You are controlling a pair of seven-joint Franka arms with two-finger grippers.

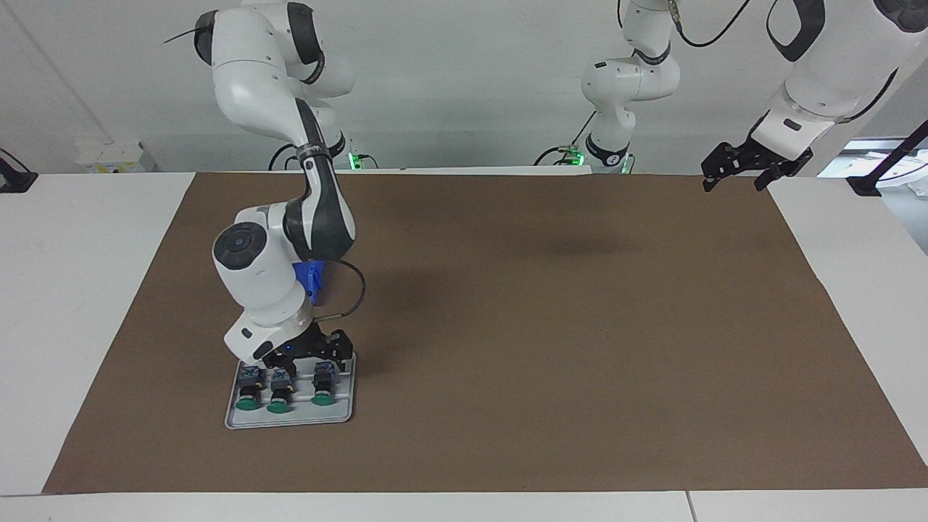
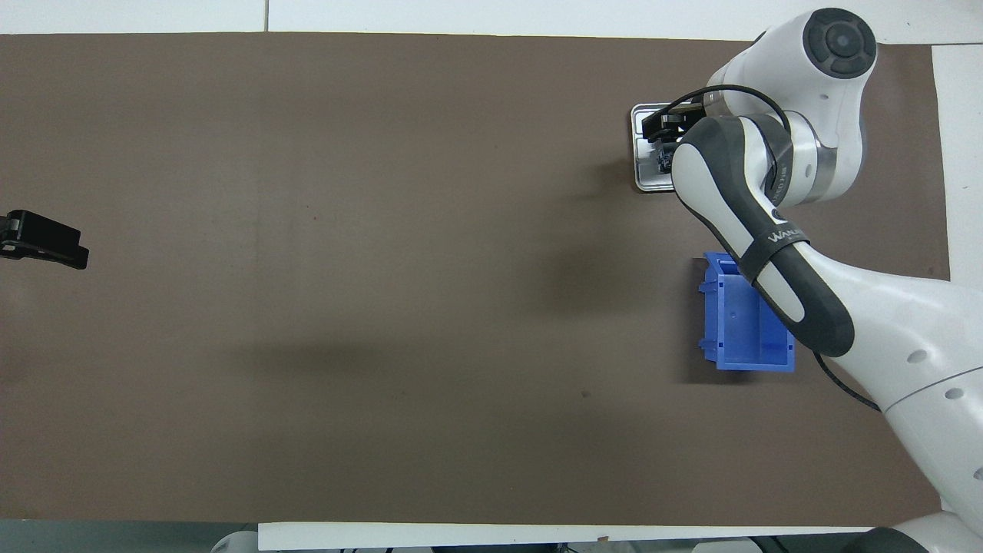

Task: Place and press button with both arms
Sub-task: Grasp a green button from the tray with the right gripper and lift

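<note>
Directly under the right gripper [image 1: 308, 357] sits a grey tray [image 1: 290, 419] carrying 3 buttons, and that is the relation the next move depends on. The gripper hangs low over the ends of the buttons nearest the robots, where the blue-grey contact blocks are, fingers spread and nothing between them. Whether a fingertip already touches a block I cannot tell. From the tool, each button runs away from the robots: block first, then black collar, then green cap. So the long axis lies along the reach, and a grasp would likely need the fingers to straddle a block from its two sides.

Counted: 3 buttons in a row, side by side. The inner button [image 1: 280, 396] lies just below the gripper's centre, with the other two toward the right arm's end of the table. Which one is the target I cannot say for sure; the inner one looks likeliest.

1 blue bin [image 2: 743, 322] stands closer to the robots than the tray, beside the right arm's forearm.

Well apart from all this, the left gripper [image 1: 739, 174] waits raised over the mat's edge at its own end, fingers also spread and empty. The right arm is clearly the nearer one.
</note>
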